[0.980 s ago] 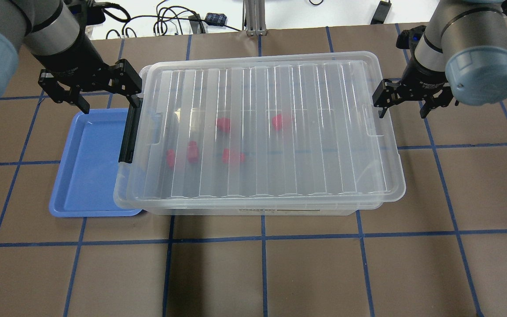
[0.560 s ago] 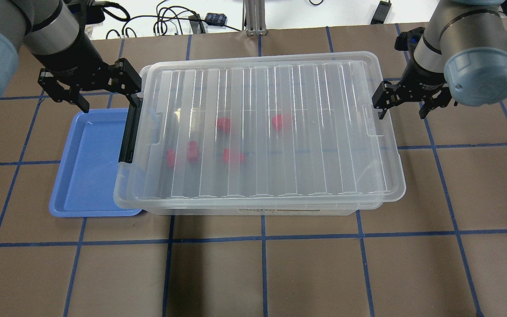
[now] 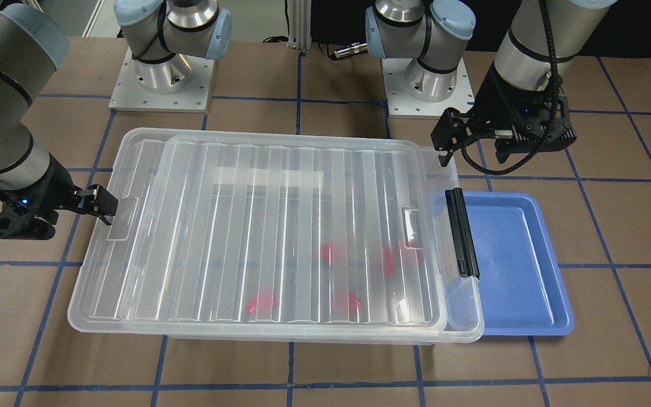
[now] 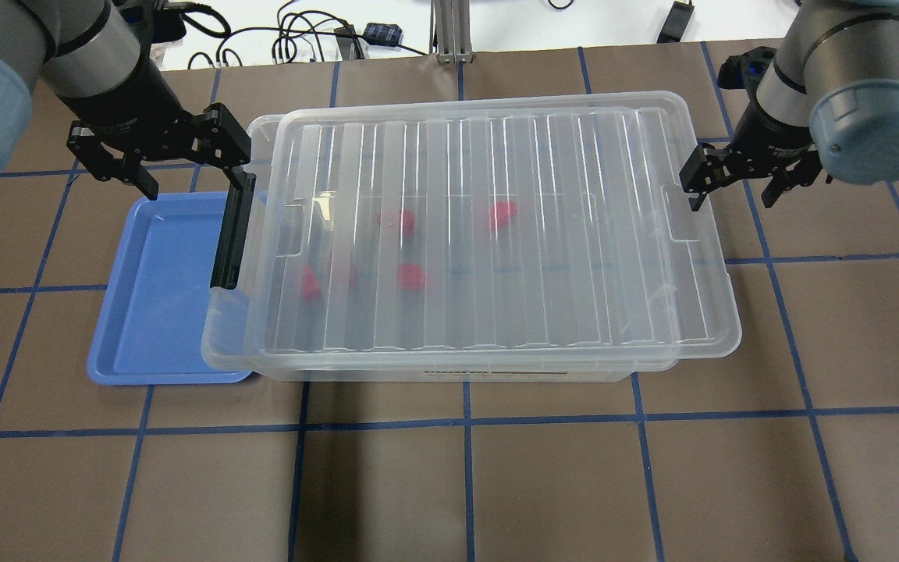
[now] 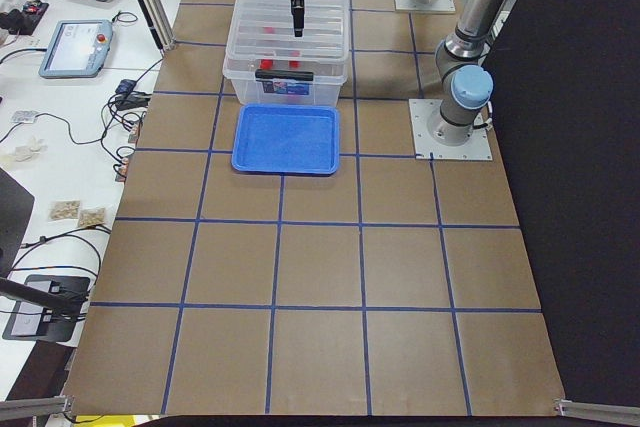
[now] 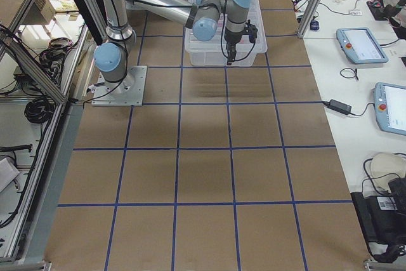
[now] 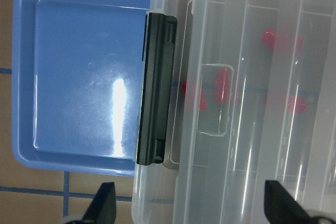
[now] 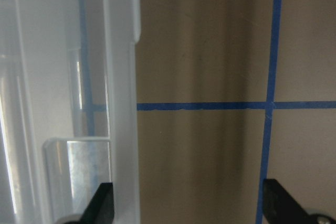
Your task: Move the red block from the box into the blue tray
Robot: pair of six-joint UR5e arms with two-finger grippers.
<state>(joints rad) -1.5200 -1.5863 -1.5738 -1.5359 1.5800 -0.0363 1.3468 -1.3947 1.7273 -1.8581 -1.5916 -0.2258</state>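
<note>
The box [image 4: 496,373] is a clear bin with a ribbed lid [image 4: 496,156] and a black latch bar [image 4: 232,234] at its left end. The lid sits shifted right, overhanging the right end. Several red blocks, such as one [image 4: 502,215] and another [image 4: 410,277], show blurred through the lid; they also show in the front view [image 3: 260,302]. The blue tray [image 4: 157,312] lies empty against the box's left end, partly under it. My left gripper [image 4: 196,183] is open above the latch's far end. My right gripper [image 4: 732,197] is open, one finger [image 4: 695,195] at the lid's right rim.
Brown table with blue grid tape [image 4: 465,421]. Cables and a power brick [image 4: 383,33] lie on the white surface beyond the table's far edge. The arm bases [image 3: 161,79] stand behind the box in the front view.
The lid has slid to the right, uncovering a strip at the box's left end. My right gripper moved right with it. My left gripper has stayed put.
</note>
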